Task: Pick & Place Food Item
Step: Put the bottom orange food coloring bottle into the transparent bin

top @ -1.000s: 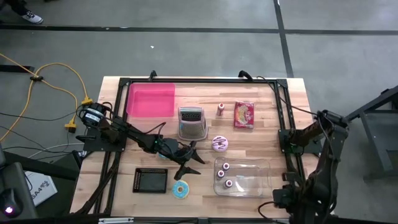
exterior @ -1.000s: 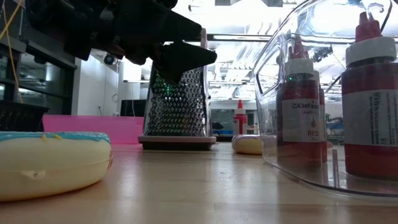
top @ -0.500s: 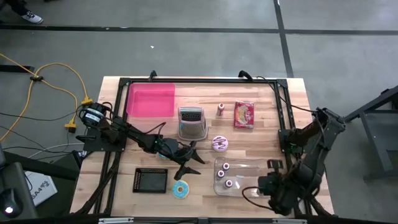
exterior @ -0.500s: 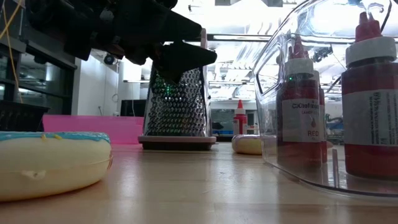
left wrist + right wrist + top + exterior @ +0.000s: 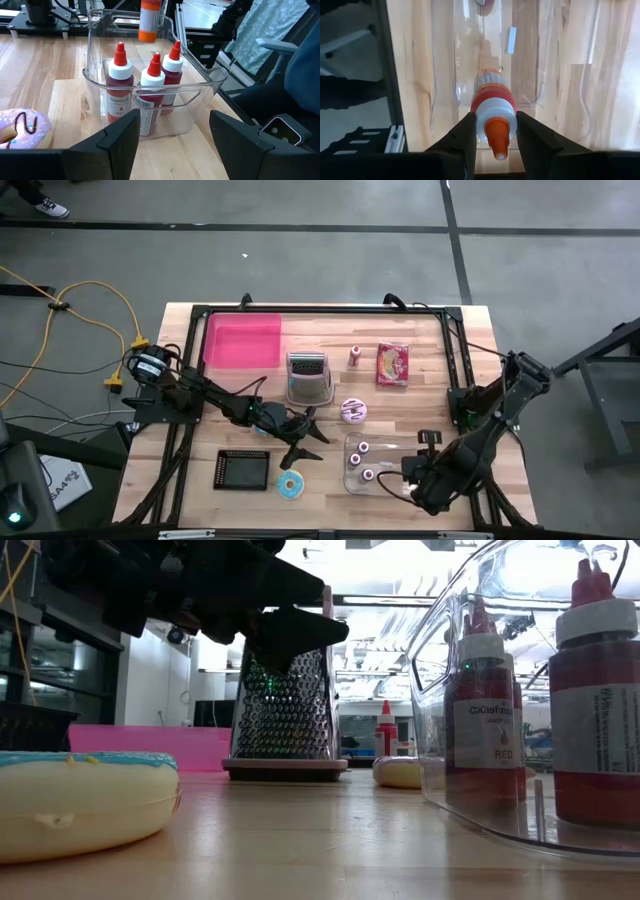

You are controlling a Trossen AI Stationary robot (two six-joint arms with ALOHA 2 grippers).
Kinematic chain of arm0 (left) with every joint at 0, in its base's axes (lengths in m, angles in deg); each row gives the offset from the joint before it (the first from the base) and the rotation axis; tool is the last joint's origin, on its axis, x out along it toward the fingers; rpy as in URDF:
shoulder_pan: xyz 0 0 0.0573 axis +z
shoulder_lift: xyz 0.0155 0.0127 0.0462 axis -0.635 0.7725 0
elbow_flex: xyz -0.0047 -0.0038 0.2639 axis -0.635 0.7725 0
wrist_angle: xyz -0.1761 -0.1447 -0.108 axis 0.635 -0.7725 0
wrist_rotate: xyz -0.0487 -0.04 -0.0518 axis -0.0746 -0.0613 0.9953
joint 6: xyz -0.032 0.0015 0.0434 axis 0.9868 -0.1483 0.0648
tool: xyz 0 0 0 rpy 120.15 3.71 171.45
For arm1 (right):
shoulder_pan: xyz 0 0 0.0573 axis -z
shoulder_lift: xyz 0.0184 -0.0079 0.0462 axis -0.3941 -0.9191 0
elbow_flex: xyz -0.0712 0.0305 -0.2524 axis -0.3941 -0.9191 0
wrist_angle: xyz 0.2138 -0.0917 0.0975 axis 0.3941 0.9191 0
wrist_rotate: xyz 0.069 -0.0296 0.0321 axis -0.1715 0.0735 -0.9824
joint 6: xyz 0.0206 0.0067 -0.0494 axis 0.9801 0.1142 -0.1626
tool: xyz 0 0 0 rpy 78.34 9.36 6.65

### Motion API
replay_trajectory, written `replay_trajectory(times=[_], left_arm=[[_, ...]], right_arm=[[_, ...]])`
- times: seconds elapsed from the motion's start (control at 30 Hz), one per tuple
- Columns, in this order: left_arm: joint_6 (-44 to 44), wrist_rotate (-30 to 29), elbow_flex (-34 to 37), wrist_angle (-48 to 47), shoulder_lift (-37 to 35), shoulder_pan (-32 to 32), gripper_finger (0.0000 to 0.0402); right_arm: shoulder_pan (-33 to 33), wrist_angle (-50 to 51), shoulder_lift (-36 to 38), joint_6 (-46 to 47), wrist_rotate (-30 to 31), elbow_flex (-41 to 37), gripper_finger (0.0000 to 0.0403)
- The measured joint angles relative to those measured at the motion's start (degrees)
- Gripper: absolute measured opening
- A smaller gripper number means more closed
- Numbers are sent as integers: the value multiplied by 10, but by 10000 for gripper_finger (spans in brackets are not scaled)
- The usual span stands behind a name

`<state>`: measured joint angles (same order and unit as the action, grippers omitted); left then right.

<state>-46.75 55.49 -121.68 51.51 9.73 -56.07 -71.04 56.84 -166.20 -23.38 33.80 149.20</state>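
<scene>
A sauce bottle (image 5: 491, 100) with a white cap and orange nozzle sits between the fingers of my right gripper (image 5: 413, 476), which is shut on it over the right end of the clear bin (image 5: 390, 448). The left wrist view shows that bottle (image 5: 150, 20) hanging above the bin (image 5: 95, 75), in which three red sauce bottles (image 5: 152, 87) stand. My left gripper (image 5: 305, 438) is open and empty, left of the bin, between the grater (image 5: 308, 375) and the blue-iced donut (image 5: 291, 485). A purple-iced donut (image 5: 354, 411) lies on the table. My right gripper pinches the bottle at its white cap (image 5: 495, 119), one finger (image 5: 467, 137) on each side, coming from above and pointing down. The nozzle points up toward the wrist, the body hangs upright below the fingers, and the bottle is lifted clear above the bin.
A pink tray (image 5: 243, 340) lies at the far left, a black tray (image 5: 242, 469) near the blue donut. A small bottle (image 5: 355, 357) and a red packet (image 5: 393, 365) sit toward the far edge. A black frame (image 5: 455, 380) borders the table.
My right arm has swung from over the table's right near part toward the left, carrying the bottle in over the right end of the clear bin. The left arm has kept still.
</scene>
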Motion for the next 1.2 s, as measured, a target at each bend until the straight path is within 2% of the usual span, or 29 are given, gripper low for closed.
replay_trajectory(times=[0.3,0.6,1.2], left_arm=[[0,0,0,0,0,0,233],[0,0,0,0,0,0,233],[0,0,0,0,0,0,233]], right_arm=[[17,-87,0,-8,-20,-78,107],[34,-137,-1,-28,-43,-122,107],[38,-140,-1,-29,-48,-131,107]])
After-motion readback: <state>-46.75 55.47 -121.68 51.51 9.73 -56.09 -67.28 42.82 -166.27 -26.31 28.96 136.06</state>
